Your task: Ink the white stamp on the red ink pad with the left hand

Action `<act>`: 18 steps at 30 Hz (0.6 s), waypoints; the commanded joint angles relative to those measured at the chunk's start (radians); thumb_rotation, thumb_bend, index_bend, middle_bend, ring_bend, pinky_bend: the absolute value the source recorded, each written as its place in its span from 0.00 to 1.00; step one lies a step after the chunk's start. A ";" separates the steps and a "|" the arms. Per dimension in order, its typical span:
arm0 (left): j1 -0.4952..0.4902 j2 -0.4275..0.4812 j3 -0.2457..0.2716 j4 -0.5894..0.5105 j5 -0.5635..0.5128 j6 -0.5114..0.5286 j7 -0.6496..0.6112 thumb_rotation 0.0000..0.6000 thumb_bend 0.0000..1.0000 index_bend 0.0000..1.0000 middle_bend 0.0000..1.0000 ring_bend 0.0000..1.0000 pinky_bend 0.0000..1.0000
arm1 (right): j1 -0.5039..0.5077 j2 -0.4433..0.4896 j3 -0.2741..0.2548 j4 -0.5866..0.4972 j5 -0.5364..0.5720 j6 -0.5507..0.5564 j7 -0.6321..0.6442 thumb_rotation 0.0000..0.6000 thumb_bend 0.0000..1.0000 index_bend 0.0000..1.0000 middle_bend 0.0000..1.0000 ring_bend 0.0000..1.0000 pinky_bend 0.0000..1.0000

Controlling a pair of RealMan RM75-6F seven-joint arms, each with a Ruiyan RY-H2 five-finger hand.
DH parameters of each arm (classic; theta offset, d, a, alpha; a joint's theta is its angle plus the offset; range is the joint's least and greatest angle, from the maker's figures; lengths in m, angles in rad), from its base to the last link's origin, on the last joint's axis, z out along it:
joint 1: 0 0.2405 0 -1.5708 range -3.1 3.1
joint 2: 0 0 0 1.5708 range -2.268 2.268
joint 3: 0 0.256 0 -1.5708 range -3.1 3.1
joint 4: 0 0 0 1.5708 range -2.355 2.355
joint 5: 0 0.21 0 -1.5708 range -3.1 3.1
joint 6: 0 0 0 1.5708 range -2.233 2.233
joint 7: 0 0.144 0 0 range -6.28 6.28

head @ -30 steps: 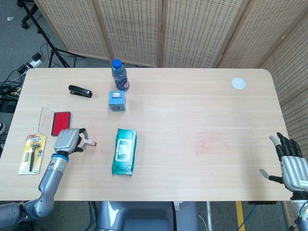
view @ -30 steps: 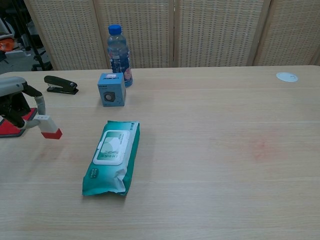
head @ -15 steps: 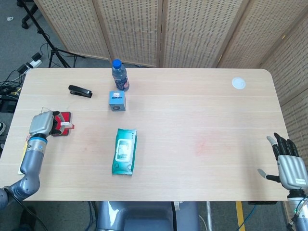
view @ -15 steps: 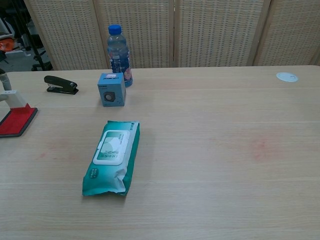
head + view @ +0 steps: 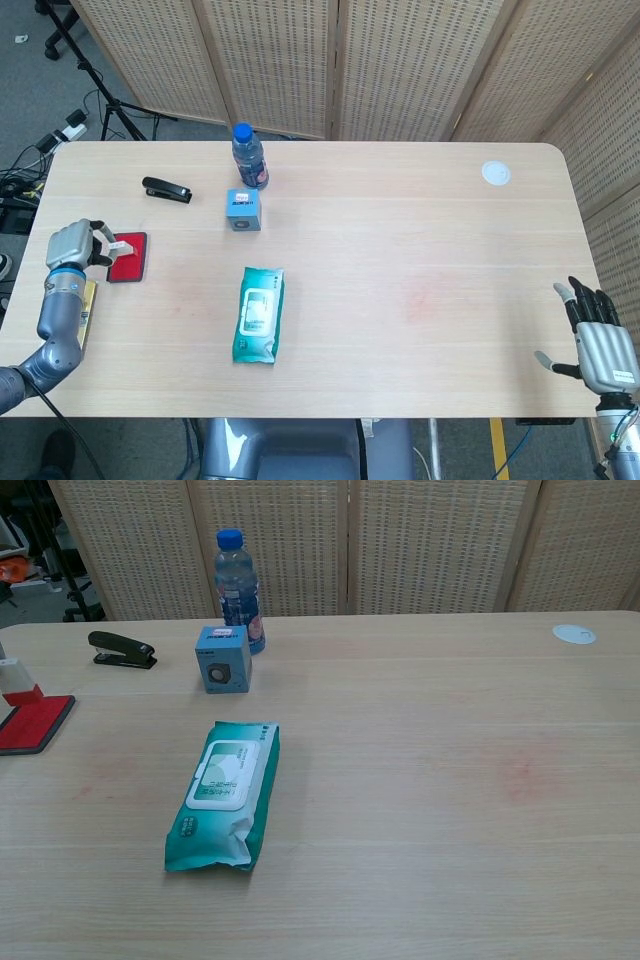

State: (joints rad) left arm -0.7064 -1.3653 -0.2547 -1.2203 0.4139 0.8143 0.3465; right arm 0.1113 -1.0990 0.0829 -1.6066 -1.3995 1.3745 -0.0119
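**Stamp held at ink pad**

White stamp [image 5: 121, 244] is pinched in the left hand [image 5: 72, 245], over the upper left edge of the red ink pad [image 5: 128, 258]; contact can't be confirmed. Right hand [image 5: 600, 345] is spread, empty, at the table [image 5: 400, 240]'s far right edge.

bright, even overhead light; soft short shadows; both views sharp, no glare, no blur.

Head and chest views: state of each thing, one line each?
Left hand: holds the stamp.
Stamp: upright, over the pad's left edge; contact unclear.
Ink pad: open, red face up.
Right hand: empty, fingers apart.
Bottle: upright, capped.
Stapler: closed.
Wipes: flat, lid shut.
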 commanded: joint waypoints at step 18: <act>-0.016 -0.108 0.032 0.191 -0.053 -0.077 0.036 1.00 0.43 0.64 1.00 1.00 0.97 | 0.003 0.001 0.000 0.005 0.008 -0.010 0.007 1.00 0.00 0.00 0.00 0.00 0.00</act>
State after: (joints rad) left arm -0.7251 -1.4672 -0.2234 -1.0404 0.3660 0.7498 0.3847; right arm 0.1145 -1.0978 0.0832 -1.6018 -1.3917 1.3649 -0.0051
